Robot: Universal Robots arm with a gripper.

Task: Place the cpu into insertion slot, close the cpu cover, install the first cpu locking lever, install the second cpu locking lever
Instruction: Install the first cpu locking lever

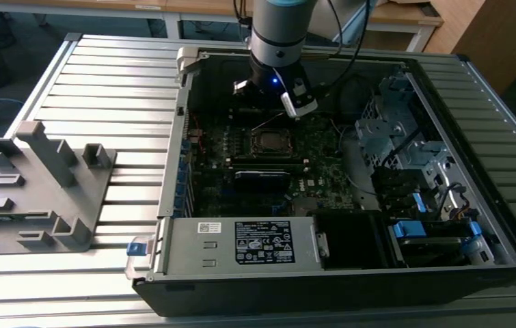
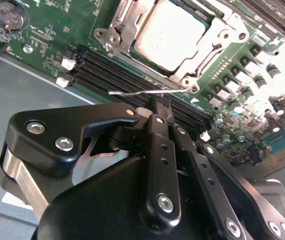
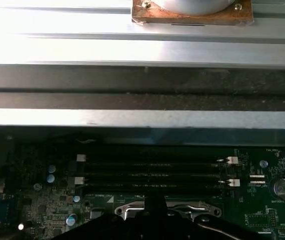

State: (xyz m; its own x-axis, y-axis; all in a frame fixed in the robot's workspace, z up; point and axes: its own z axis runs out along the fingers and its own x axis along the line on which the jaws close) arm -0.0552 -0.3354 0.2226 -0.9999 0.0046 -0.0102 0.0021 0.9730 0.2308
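The bench (image 1: 102, 82) is a slatted metal top. One grey moulded fixture (image 1: 44, 184) sits by its edge at the exterior view's left. A strip of bare slats separates it from the one open computer case (image 1: 171, 171), and more bare slats run along the bench's far edge behind the case. The case fills the bench from its middle to short of the edge at the exterior view's right.

Inside the case, one labelled power supply box (image 1: 239, 242) lies along the wall nearest the bench's front edge. One metal drive cage (image 1: 394, 137) stands against the wall at the exterior view's right. The motherboard (image 2: 42, 45) lies open between them.

The arm drops in from above the far wall. Its gripper (image 2: 160, 106) hangs low over the board, with free space on both sides of it.

In the second wrist view the black fingers (image 2: 155, 135) are drawn tight together with no gap. Their tips meet the one thin silver locking lever (image 2: 132, 92), which stands clear above the bank of long black memory slots (image 3: 152, 172). Whether the wire is pinched between them I cannot tell.

Just beyond the lever is the insertion slot (image 2: 113, 49). The cpu (image 2: 170, 32) lies flat in it. The cpu cover (image 2: 210, 40) is folded down around its grey top.

The first wrist view shows four white latch tabs (image 3: 231, 160), two at each end of the slots. One coin cell (image 2: 8, 15) sits near the board's corner.
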